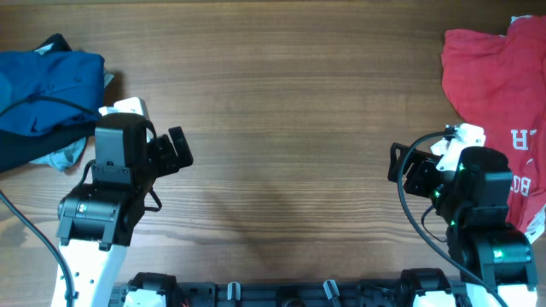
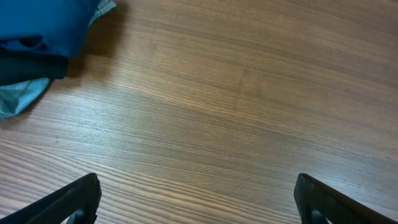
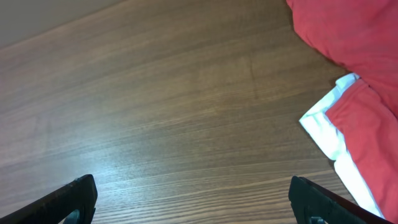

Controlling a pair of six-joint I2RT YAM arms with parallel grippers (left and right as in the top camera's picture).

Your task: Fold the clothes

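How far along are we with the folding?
Nothing looks folded yet. The blue shirt lies heaped at the left edge of the table, the red shirt rumpled at the right. Nothing is in hand: both sets of jaws stand open and empty over bare wood. All the folding is left.

Left arm (image 1: pixel 111 183), right arm (image 1: pixel 478 200): black boxy housings, white lower links, small green status lights. Thin black cables (image 1: pixel 30 228) loop off each, lower frame. White blocks (image 1: pixel 126 107) at both wrists. End effector fingers (image 2: pixel 68 202) matte black, wedge-shaped.
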